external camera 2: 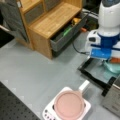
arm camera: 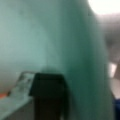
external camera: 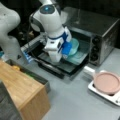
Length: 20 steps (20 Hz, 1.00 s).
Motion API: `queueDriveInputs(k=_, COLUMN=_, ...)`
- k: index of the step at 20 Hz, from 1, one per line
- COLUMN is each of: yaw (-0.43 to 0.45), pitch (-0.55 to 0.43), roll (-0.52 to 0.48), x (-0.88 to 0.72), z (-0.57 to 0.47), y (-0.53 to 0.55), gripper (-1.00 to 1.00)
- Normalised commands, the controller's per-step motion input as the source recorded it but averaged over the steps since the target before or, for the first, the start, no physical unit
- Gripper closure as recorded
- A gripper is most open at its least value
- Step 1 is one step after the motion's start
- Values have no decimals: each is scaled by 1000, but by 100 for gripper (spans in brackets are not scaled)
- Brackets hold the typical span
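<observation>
A round pink pan (external camera: 107, 82) sits on a small white cooker (external camera 2: 50, 112) at the near edge of the grey worktop (external camera: 75, 100). Farther back, the tool (external camera: 65, 48) is down at a round see-through green bowl (external camera: 74, 46) on the open door of the silver oven (external camera: 100, 30). I cannot tell if the tool is open or closed.

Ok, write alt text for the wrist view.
A teal bowl fills nearly the whole wrist view, pressed close to the camera. A dark gripper finger rises from the bottom edge against it, with a bright patch at the top right corner.
</observation>
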Motion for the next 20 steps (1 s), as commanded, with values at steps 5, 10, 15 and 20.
queueDriveInputs(k=5, yaw=-51, pitch=16, roll=-30, x=85, z=-10, y=29, gripper=100)
queueDriveInputs(k=10, yaw=-37, pitch=58, roll=-28, x=112, z=53, y=-45, gripper=100)
queueDriveInputs(k=15, yaw=-6, pitch=112, roll=-32, x=246, z=204, y=-166, gripper=100)
queueDriveInputs(k=20, yaw=22, pitch=184, roll=-84, x=433, z=287, y=-246, gripper=100)
